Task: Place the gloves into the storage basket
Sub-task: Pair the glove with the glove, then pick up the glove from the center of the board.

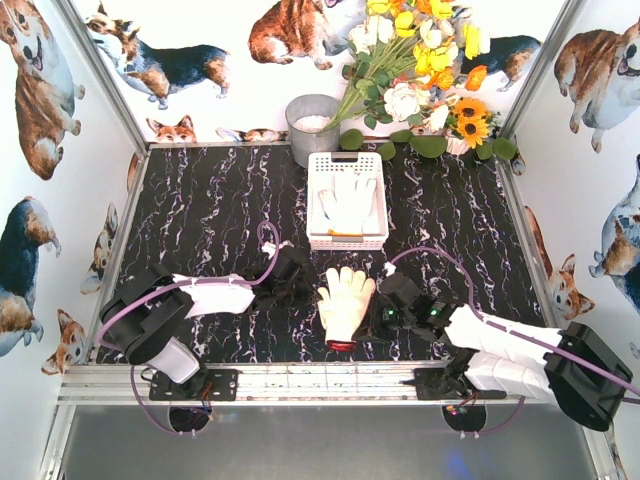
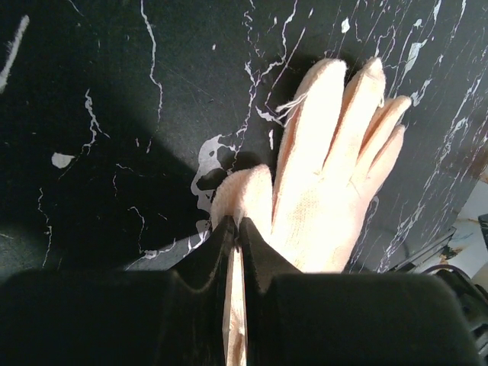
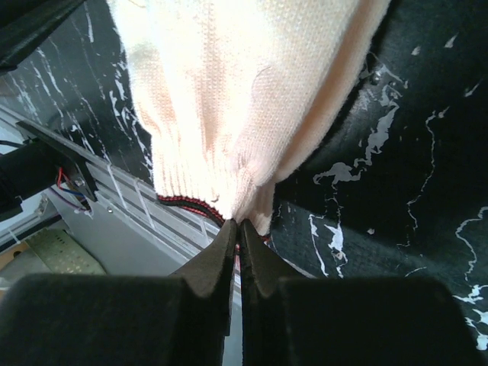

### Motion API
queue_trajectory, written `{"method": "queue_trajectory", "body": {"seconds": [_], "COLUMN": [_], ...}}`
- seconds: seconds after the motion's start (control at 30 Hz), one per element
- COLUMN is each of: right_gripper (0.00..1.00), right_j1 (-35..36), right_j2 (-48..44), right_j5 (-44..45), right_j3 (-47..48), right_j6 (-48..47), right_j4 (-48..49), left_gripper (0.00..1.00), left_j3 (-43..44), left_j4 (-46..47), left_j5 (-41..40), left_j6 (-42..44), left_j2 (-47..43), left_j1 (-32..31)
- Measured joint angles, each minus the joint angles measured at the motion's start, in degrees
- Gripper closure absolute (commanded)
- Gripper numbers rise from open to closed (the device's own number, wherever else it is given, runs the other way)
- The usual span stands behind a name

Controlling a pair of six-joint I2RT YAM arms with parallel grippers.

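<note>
A cream knit glove (image 1: 346,295) with a dark red cuff lies palm-flat on the black marble table, fingers pointing toward the storage basket (image 1: 313,200). My left gripper (image 1: 318,292) is shut on the glove's thumb-side edge. In the left wrist view the glove (image 2: 328,168) spreads out ahead of the left gripper (image 2: 238,223), a fold pinched between its fingers. My right gripper (image 1: 367,322) is shut on the cuff corner. In the right wrist view the glove (image 3: 244,91) hangs before the right gripper (image 3: 238,225). Another white glove (image 1: 350,205) lies inside the basket.
A grey metal bucket (image 1: 311,128) stands behind the basket on the left. A bouquet of yellow and white flowers (image 1: 420,70) leans over the back right. An aluminium rail (image 1: 330,380) runs along the near table edge. Corgi-print walls close in the sides.
</note>
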Motion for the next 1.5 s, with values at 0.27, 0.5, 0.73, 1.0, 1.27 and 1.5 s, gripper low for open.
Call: {"method": "queue_trajectory", "body": {"seconds": [0.27,0.5,0.73,1.0,1.27,1.5], "right_gripper": [0.75,0.58,0.83,0.9,0.88,0.85], "right_j1": [0.0,-0.28,-4.35,-4.5,-4.5,-4.5], "right_j2": [3.02,-1.33,-2.91,3.63,11.72,13.29], "right_j5": [0.07,5.42,8.07,8.11,10.25,10.47], "right_j3": [0.48,8.24,10.95,10.47,10.19,9.7], "right_j6": [-1.01,-5.99,-8.76,-8.31,-8.74,-8.76], "right_j4": [-1.14,-10.84,-12.52,-8.11,-6.23,-5.42], "left_gripper": [0.82,0.69,0.81,0.9,0.95,0.92], "left_j3": [0.02,3.72,8.37,8.9,8.24,4.74], "left_j4": [-0.11,-7.67,-10.93,-9.01,-9.81,-13.27], "left_j5": [0.02,-2.21,-2.38,3.65,5.27,3.32], "left_j6": [0.52,5.03,9.27,9.62,7.04,5.66], "left_j2": [-0.42,-7.19,-10.49,-4.48,1.57,-1.44], "left_j1": [-0.07,-0.5,-4.15,-11.23,-13.03,-13.44]}}
